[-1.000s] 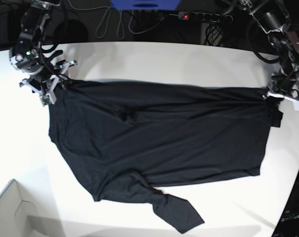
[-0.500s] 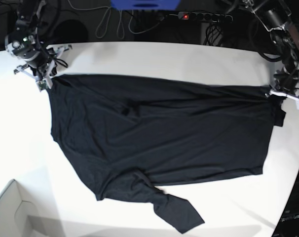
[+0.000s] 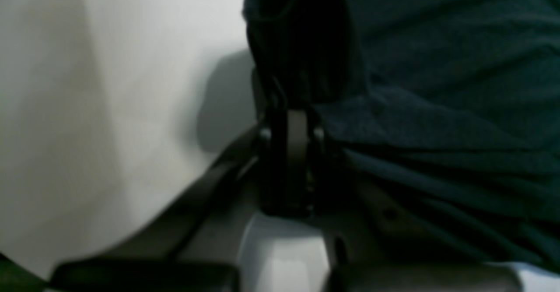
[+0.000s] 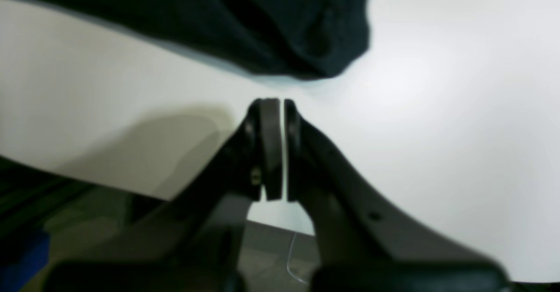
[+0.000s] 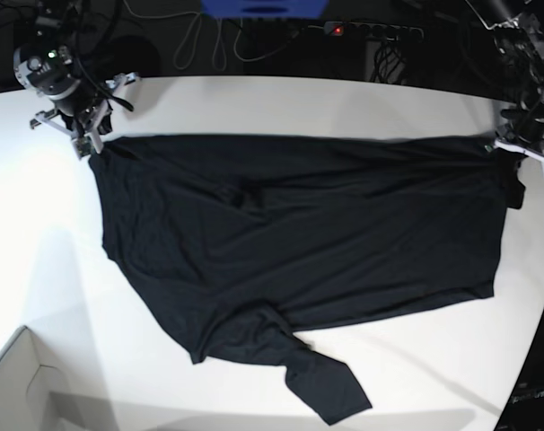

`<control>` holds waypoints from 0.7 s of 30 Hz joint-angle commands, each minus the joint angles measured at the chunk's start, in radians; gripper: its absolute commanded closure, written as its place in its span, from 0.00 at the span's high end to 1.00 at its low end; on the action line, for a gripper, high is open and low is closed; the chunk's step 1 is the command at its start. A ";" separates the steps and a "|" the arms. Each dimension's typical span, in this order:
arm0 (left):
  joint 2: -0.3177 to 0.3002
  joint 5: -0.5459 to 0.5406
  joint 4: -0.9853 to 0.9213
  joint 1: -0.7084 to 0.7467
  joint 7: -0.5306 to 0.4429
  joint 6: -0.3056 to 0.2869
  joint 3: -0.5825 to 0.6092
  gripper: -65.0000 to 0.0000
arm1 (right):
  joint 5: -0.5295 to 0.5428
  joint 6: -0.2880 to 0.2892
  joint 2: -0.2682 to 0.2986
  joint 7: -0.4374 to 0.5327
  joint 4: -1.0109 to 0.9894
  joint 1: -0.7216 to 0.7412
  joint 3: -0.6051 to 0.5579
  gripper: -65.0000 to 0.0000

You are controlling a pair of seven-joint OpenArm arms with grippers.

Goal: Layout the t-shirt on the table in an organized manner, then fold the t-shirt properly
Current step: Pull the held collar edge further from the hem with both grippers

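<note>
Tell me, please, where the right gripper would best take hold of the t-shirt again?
Probably the far corner of the t-shirt nearest the right gripper, coming in low from the table edge: there the fabric ends in a thick, slightly raised fold, easier to pinch than the flat middle.

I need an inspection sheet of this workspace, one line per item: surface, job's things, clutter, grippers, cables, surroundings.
Surface: white table, bare around the garment.
Job's things: black t-shirt spread flat across the table, some wrinkles; one sleeve trails out toward the near edge.
Clutter: white cardboard box corner at the table's near edge.
Grippers: left gripper shut on the t-shirt's edge; right gripper shut with nothing between its jaws, just off the shirt's corner.
Cables: loose cables hang behind the far edge.
Surroundings: power strip with a red light; blue object at the back.
</note>
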 commanded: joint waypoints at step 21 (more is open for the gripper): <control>-0.022 -0.013 0.016 -0.014 -0.027 -0.005 -0.004 0.00 | 0.011 -0.004 0.008 0.017 -0.194 0.169 -0.013 0.54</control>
